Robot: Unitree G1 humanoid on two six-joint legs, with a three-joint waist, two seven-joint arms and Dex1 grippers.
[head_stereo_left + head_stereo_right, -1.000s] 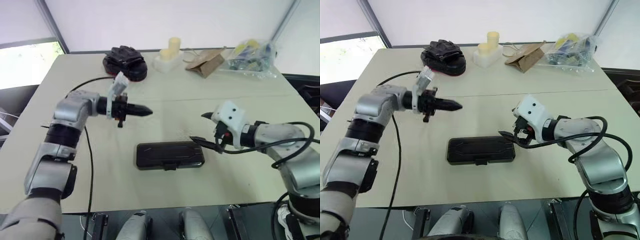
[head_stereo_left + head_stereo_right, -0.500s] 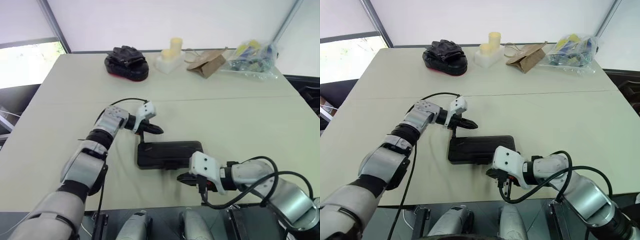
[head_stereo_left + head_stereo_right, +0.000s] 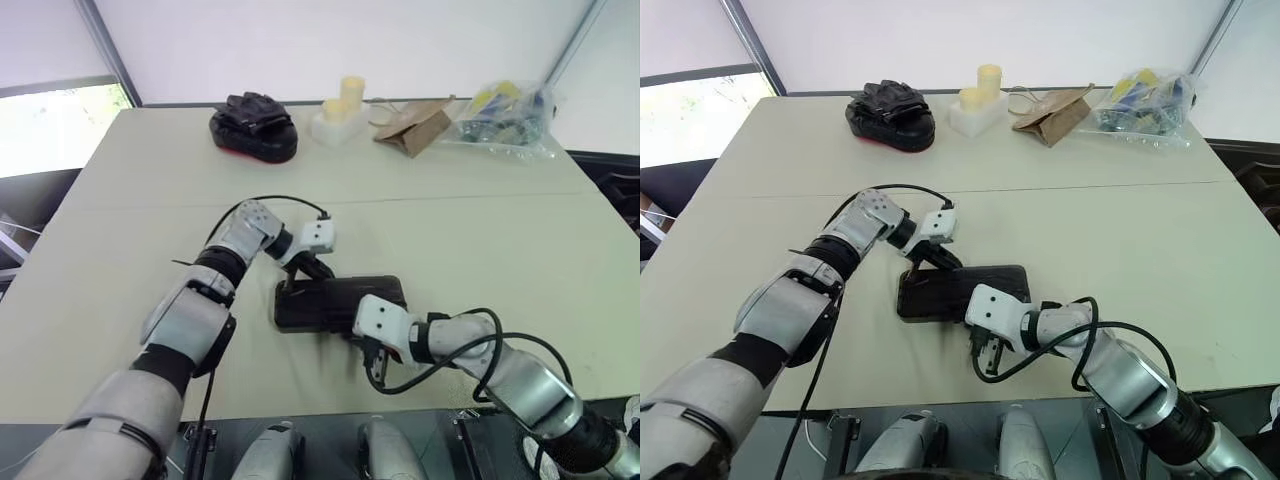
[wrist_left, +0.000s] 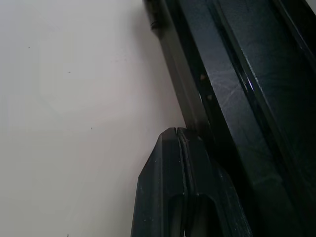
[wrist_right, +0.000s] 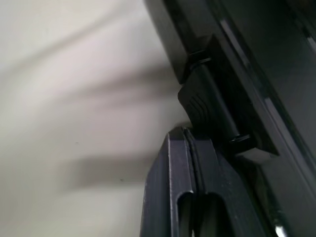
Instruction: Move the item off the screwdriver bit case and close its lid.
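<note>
The screwdriver bit case [image 3: 340, 303] — front edge hidden, perhaps touched.

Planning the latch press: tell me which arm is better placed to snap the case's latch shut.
Right, probably. The right gripper, shut, sits at the small black latch on the near long edge of the screwdriver bit case. The left gripper, also shut, is at the far edge, away from the latch.

A wide pale beige table [image 3: 500, 230] fills the room's middle, with a seam running across it. Behind it stands a plain white wall [image 3: 330, 40] with grey slanted posts. A bright window [image 3: 50, 130] glows at the left.
</note>
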